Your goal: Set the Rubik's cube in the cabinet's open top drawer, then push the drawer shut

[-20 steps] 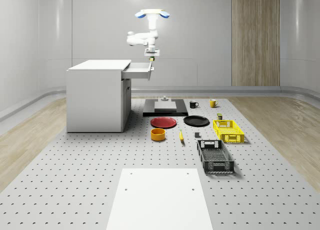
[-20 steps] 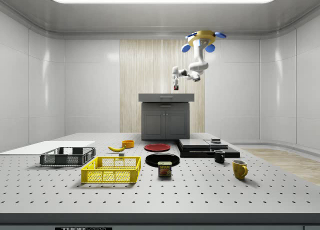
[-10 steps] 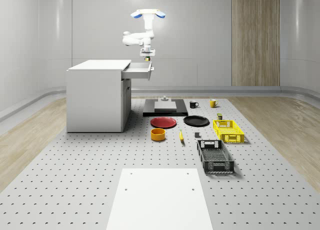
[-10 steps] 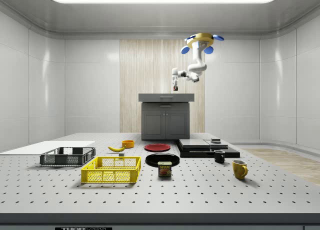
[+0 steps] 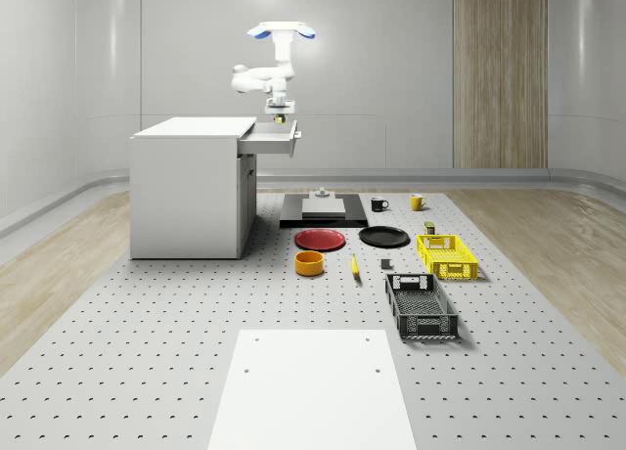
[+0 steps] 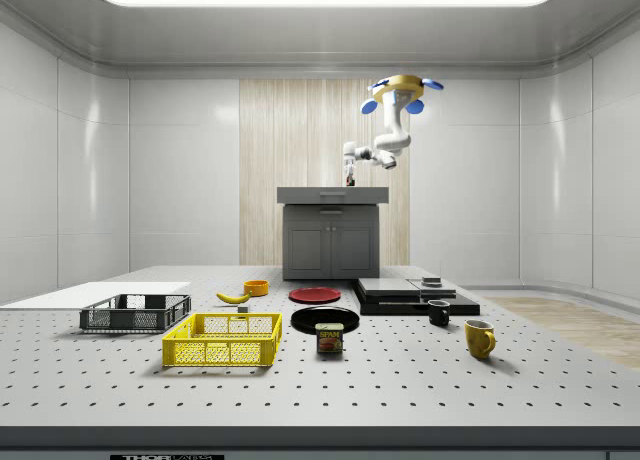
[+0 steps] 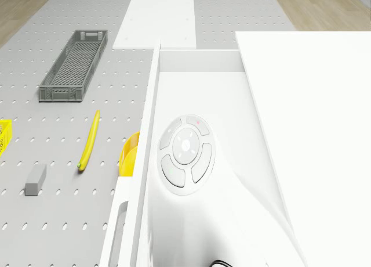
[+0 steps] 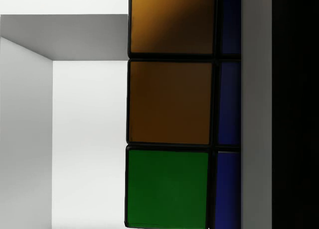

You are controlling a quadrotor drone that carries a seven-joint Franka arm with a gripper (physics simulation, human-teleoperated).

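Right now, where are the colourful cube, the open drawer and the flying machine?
Rubik's cube (image 8: 169, 102): wrist view, orange middle sticker.
Top drawer (image 5: 274, 142): whole-scene view, its side wall.
Drone (image 6: 400, 84): side view, yellow body between rotors.

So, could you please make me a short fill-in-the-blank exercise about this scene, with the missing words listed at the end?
1. The drone hovers above the cabinet's open top ____.
2. The gripper holds the Rubik's cube, whose facing squares are orange and ____.
3. On the floor, the banana lies between the grey crate and the small grey ____.
4. The cabinet is coloured ____.

Missing words: drawer; green; block; white
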